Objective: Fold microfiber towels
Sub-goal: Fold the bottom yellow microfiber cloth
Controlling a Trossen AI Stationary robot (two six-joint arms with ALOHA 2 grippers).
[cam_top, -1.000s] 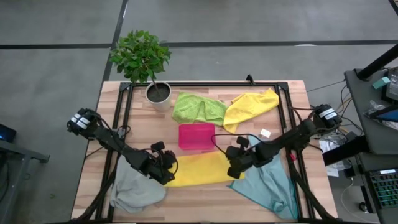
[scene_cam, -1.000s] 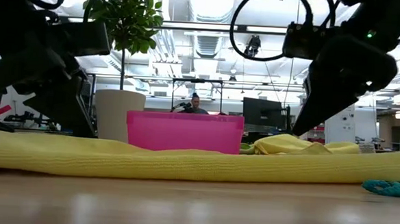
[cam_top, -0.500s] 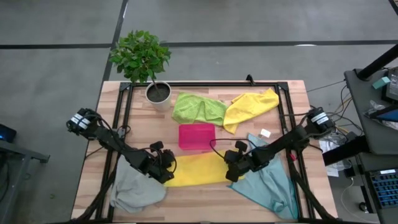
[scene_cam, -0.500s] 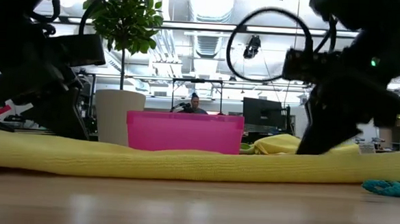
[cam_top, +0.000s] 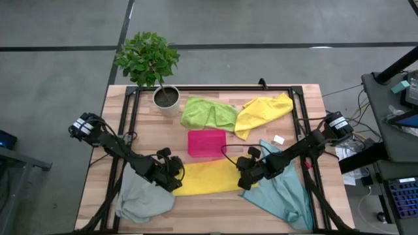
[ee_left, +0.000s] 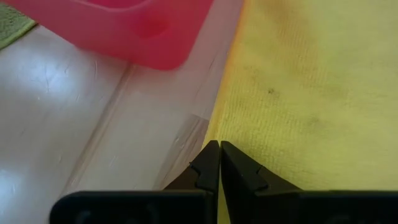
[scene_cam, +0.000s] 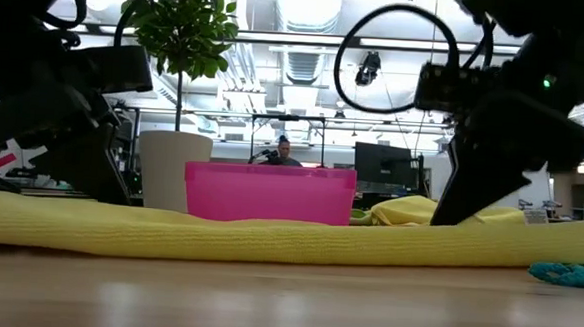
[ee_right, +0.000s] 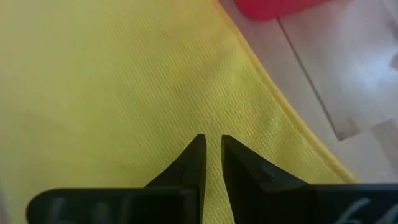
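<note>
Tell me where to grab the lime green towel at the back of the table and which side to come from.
Grip the lime green towel at its rear corner nearest the plant pot, coming straight down from above. That corner seems to lie flat on bare wood, while the opposite edge is bunched against the yellow towel, so a claw there would likely catch both.

Desk [cam_top: 209, 205] centre: tray [cam_top: 206, 143]
Behind tray: two towels [cam_top: 210, 113], side by side
Before tray: flat towel [cam_top: 208, 178]
Far left corner: potted plant [cam_top: 150, 64]
Near corners: one towel [cam_top: 140, 199] each
</note>
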